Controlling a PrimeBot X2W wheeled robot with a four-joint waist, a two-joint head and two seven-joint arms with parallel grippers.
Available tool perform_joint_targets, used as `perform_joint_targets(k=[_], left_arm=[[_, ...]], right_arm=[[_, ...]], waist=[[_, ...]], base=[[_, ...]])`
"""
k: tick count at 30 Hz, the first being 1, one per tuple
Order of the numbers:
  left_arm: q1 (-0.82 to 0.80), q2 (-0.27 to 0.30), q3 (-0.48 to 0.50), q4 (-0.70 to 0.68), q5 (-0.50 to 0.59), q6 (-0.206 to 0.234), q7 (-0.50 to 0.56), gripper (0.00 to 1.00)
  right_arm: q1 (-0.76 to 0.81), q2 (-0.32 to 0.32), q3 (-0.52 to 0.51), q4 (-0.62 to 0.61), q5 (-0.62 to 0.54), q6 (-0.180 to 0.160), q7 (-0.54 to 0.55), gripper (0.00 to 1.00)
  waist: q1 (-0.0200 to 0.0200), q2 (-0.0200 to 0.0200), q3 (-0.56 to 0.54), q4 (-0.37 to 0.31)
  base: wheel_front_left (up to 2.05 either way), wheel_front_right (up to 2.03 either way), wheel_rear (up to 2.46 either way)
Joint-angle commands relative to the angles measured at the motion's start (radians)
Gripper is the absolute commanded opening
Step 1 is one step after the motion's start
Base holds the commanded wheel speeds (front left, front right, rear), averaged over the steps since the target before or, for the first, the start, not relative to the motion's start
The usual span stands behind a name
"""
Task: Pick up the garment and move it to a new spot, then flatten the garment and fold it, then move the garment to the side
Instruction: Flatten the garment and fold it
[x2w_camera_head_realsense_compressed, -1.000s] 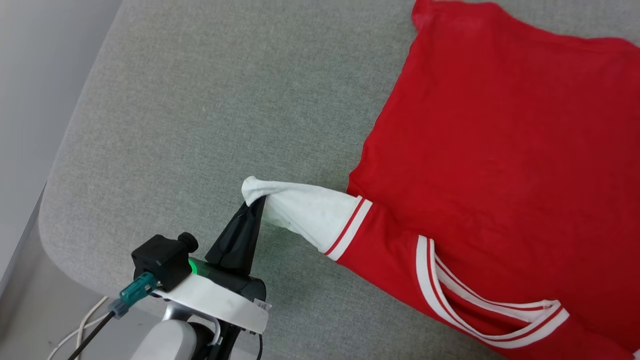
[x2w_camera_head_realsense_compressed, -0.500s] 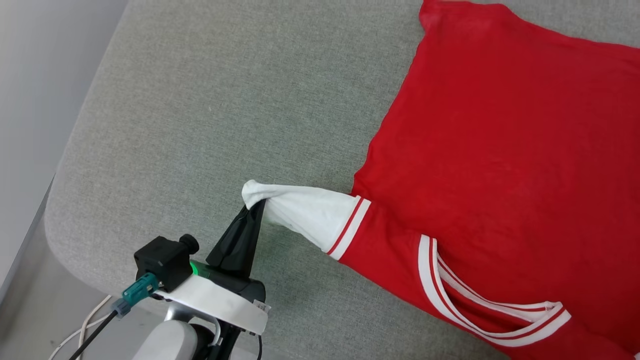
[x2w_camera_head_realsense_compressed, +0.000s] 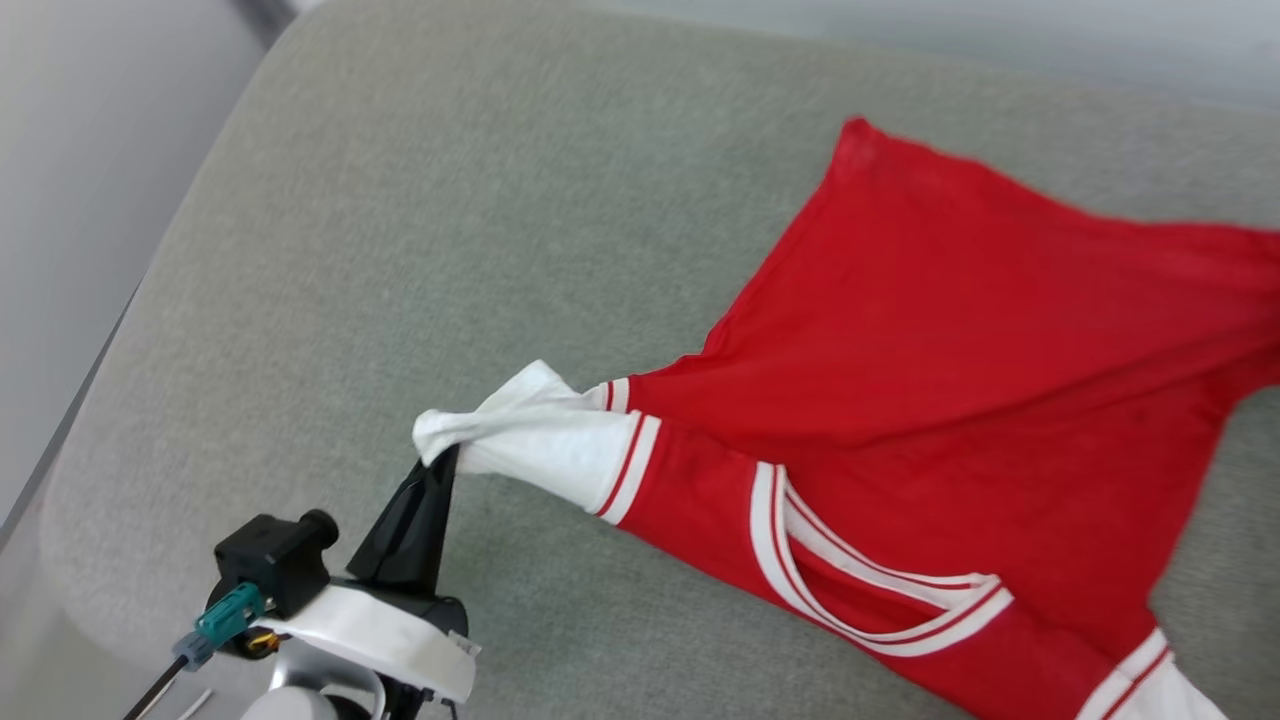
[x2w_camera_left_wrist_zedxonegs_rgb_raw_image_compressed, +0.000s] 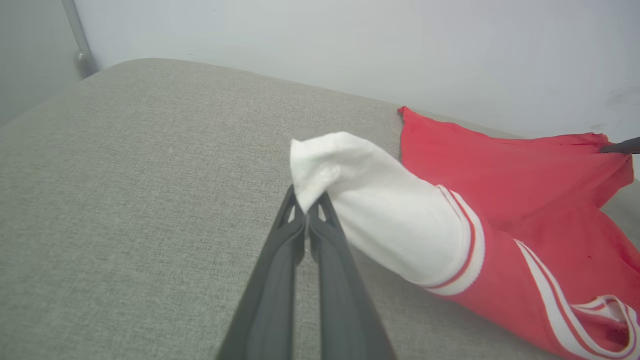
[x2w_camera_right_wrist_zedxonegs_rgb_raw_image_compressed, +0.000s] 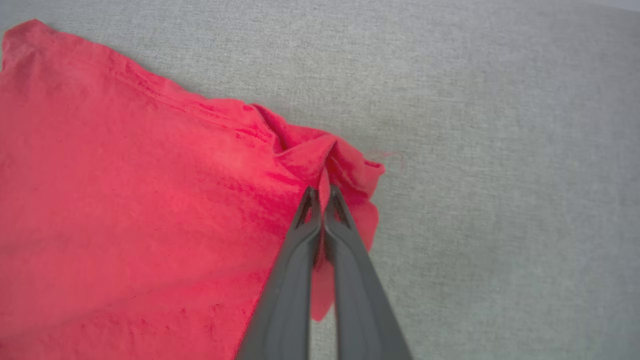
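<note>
The grey cushion (x2w_camera_head_realsense_compressed: 380, 230) is lying under and all around both grips. Most of the garment (x2w_camera_head_realsense_compressed: 950, 340) is stretching away to the right of the left gripper (x2w_camera_head_realsense_compressed: 440, 462), with its red body pulling into long taut folds between the two holds. From this the step looks like the pick-up and carry to a new spot.

To do it well, both arms should be rising evenly and travelling at one pace. That way the cloth is hanging between them rather than being strained or dragging on the cushion, and neither pinch is slipping off its small bunch of fabric.

The left arm is reaching up from below, its fingers pressed together on the gathered tip of the white sleeve (x2w_camera_head_realsense_compressed: 535, 445), which is trailing off to their right. The right gripper (x2w_camera_right_wrist_zedxonegs_rgb_raw_image_compressed: 323, 192) is clamped on a bunched red edge, with the red body to its left and bare cushion to its right.
</note>
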Motion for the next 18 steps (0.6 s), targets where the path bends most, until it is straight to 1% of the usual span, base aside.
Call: perform_joint_targets(k=[1,6,9,14,18], left_arm=[[0.009,0.006,0.007,-0.003,0.002,0.004,0.001,0.0],[0.069,0.029,0.024,-0.013,-0.015,0.035,0.027,0.0],[0.103,0.042,0.04,-0.021,-0.027,0.05,0.04,0.0],[0.146,0.053,0.073,-0.008,-0.059,0.07,0.052,0.0],[0.167,0.065,0.088,0.011,-0.073,0.083,0.06,0.0]], right_arm=[[0.021,-0.009,0.0,-0.005,0.005,0.0,0.001,0.0],[0.228,-0.021,0.016,-0.121,0.074,-0.001,0.0,0.0],[0.37,-0.013,0.017,-0.211,0.11,0.0,0.001,0.0],[0.599,0.033,0.008,-0.347,0.142,0.0,-0.018,0.0],[0.767,0.101,-0.019,-0.414,0.148,-0.001,-0.045,0.0]], waist=[[0.0,-0.0001,-0.057,-0.054],[0.0,-0.0001,-0.135,-0.128],[0.0,-0.0001,-0.163,-0.177],[0.0,-0.0001,-0.196,-0.25],[0.0,-0.0001,-0.211,-0.295]], base=[[0.0,0.0,0.0],[0.0,0.0,0.0],[0.0,0.0,0.0],[0.0,0.0,0.0],[0.0,0.0,0.0]])
